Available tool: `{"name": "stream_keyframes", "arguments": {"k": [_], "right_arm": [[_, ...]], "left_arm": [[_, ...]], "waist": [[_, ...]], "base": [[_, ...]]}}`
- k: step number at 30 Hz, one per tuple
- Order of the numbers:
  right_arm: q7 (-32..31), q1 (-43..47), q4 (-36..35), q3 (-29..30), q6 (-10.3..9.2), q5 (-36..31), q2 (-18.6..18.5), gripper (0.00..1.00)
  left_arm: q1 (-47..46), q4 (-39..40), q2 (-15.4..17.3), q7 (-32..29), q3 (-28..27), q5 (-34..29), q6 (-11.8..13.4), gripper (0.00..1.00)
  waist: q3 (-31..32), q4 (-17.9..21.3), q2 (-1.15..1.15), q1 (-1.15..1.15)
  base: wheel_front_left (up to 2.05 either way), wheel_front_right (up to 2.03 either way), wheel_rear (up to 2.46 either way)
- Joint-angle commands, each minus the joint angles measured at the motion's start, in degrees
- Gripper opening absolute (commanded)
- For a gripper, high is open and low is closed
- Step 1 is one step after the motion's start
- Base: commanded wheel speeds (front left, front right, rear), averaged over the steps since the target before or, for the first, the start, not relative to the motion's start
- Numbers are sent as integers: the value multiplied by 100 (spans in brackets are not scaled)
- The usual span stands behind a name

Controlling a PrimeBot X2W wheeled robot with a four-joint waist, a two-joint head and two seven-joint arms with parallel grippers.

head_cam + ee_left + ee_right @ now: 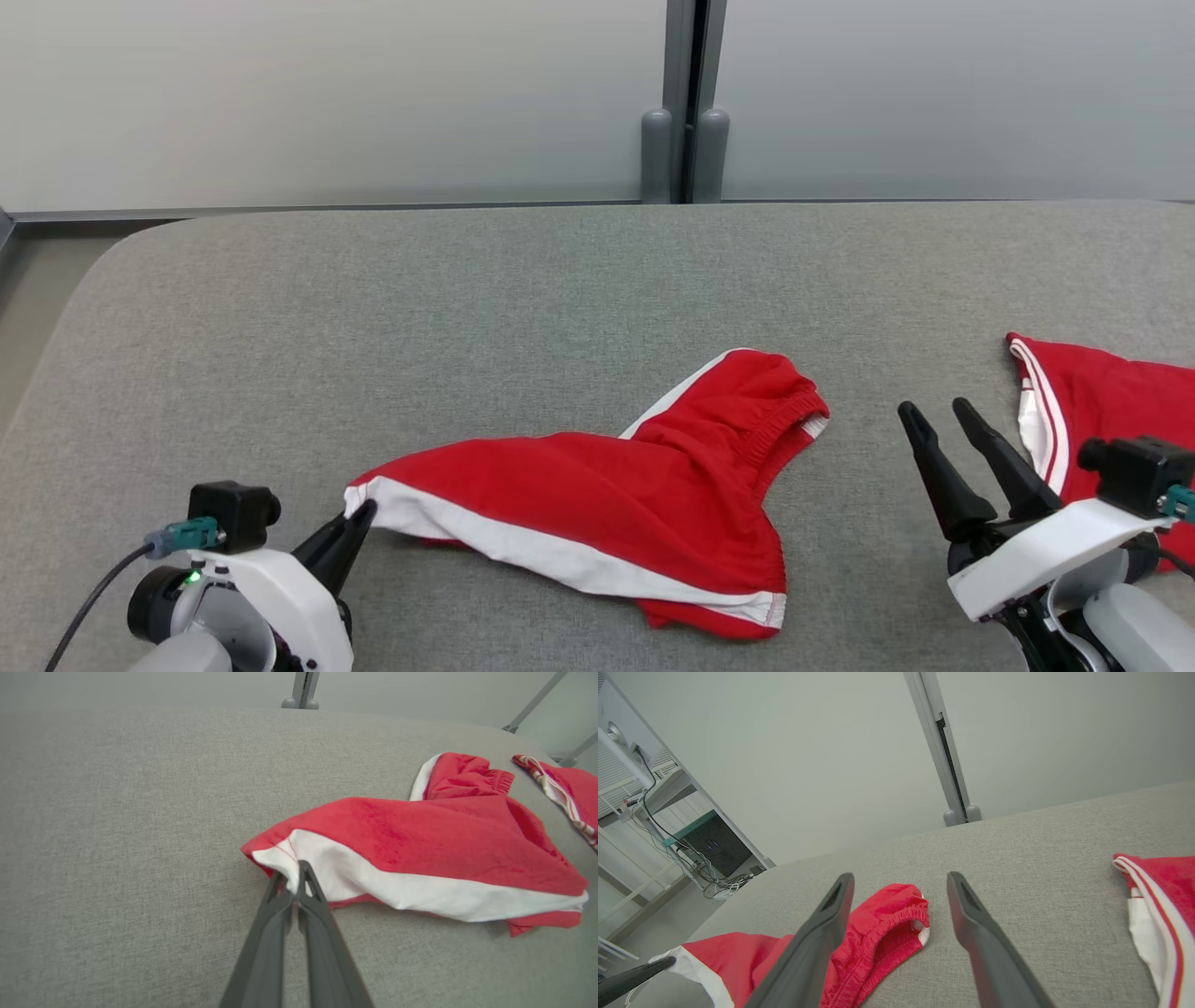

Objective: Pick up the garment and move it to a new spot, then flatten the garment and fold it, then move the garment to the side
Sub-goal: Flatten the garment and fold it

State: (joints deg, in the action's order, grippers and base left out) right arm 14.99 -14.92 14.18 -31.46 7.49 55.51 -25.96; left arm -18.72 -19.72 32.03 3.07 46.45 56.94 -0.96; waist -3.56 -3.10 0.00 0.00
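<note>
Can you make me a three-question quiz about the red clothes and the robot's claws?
1. Where does the left gripper hold the red shorts?
A. the white-edged corner
B. the elastic waistband
C. the middle

2. How many red garments lie on the grey surface?
A. one
B. two
C. three

3. How is the right gripper?
A. shut on cloth
B. open and empty
C. shut and empty

Answers:
1 A, it pinches the white hem corner.
2 B, a second garment lies at the right.
3 B, its jaws stand apart with nothing between.

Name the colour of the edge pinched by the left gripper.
White edge on a red garment; left wrist view.
</note>
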Motion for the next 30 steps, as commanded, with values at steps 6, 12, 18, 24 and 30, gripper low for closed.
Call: {"name": "stream_keyframes", "arguments": {"k": [6,12,18,24,30], "right_arm": [[2,-67,71,-172,3,-74,-72,100],[14,113,56,-101,3,-134,-47,100],[21,390,-414,619,3,-734,131,100],[23,981,-1085,1566,3,-1699,641,100],[23,1639,-1634,2278,4,-2585,1406,100]], "left_arm": [[-177,-1098,-366,494,156,-184,-409,100],[-171,-1305,-176,808,142,-322,-423,100],[-8,-151,493,1126,-354,-650,406,100],[594,1523,772,1206,-1273,-938,1543,100],[1659,2391,174,1202,-2070,-1663,2093,100]], "waist": [[63,-50,0,0],[362,0,0,0],[516,3,0,0],[602,-8,0,0],[587,84,0,0]], "base": [[0,0,0],[0,0,0],[0,0,0],[0,0,0],[0,0,0]]}}
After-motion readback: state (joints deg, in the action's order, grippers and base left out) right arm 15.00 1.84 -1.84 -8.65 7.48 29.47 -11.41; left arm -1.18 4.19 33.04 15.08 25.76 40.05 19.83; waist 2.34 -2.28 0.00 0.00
